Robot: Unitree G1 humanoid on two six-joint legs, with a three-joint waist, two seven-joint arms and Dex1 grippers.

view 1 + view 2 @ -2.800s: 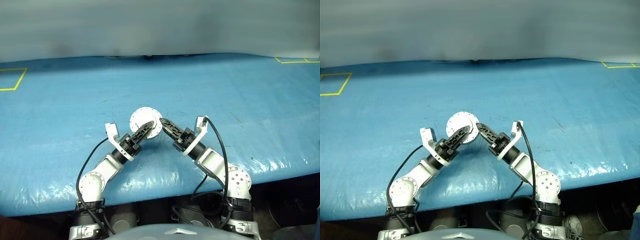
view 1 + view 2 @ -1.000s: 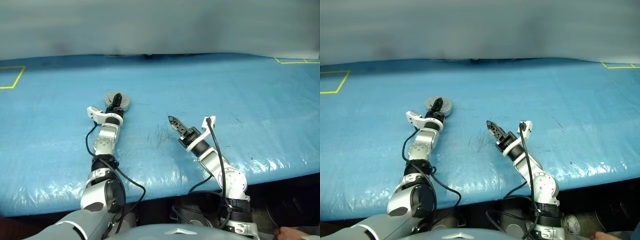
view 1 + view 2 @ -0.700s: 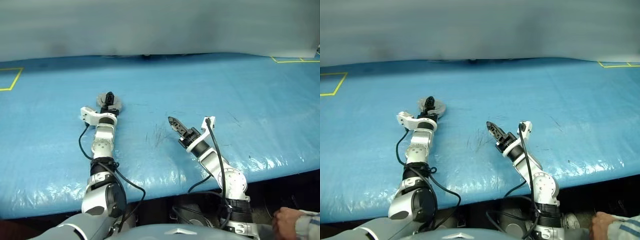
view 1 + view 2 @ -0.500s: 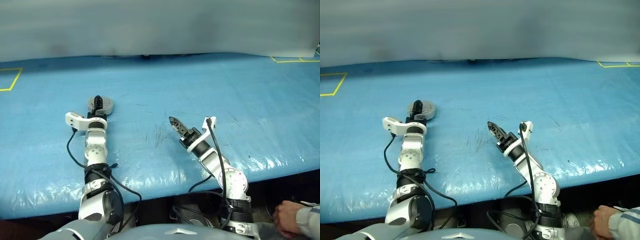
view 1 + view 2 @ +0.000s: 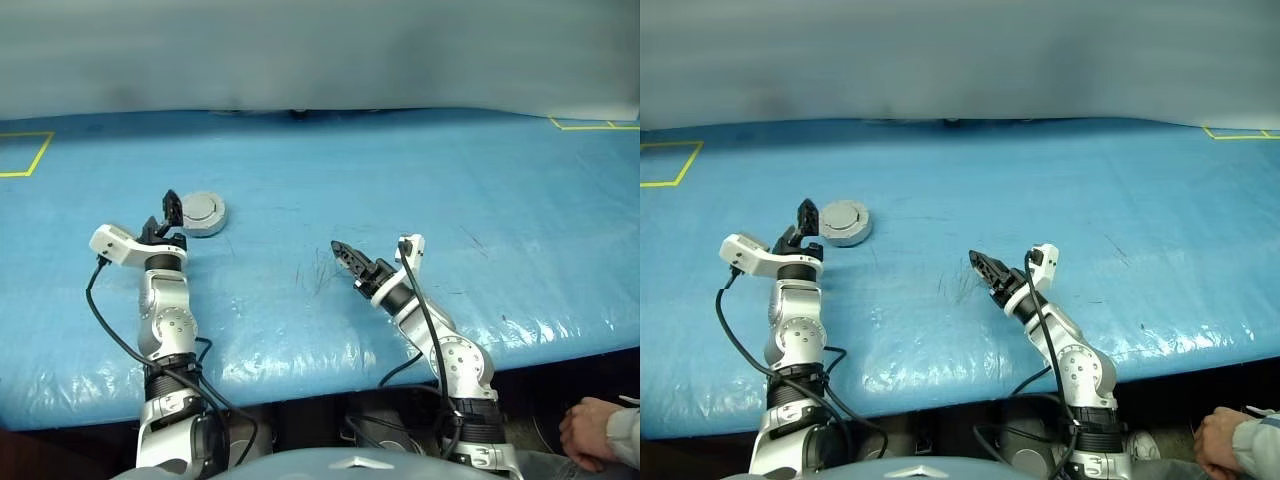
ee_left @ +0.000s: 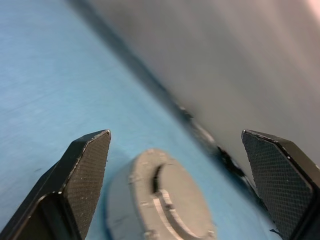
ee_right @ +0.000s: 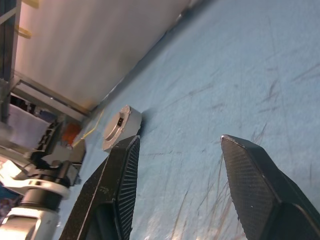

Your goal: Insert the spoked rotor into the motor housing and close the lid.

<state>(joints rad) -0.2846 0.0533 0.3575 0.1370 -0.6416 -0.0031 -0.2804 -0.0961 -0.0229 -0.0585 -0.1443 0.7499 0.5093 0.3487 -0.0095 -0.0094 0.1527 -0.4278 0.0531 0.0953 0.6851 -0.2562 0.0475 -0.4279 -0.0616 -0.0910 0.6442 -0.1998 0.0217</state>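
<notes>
I see the motor housing (image 5: pixel 204 213) lying flat on the blue counter (image 5: pixel 400 180) with the plain grey lid (image 5: pixel 845 216) closed over it, so the rotor inside is hidden from me. My left pincer (image 5: pixel 166 211) sits just beside the housing on its left, raised off it, its 2 fingers spread wide and holding nothing. My right pincer (image 5: pixel 343 254) hovers well to the right of the housing, partly open and empty. A person's hand (image 5: pixel 592 430) shows at the counter's near right edge.
</notes>
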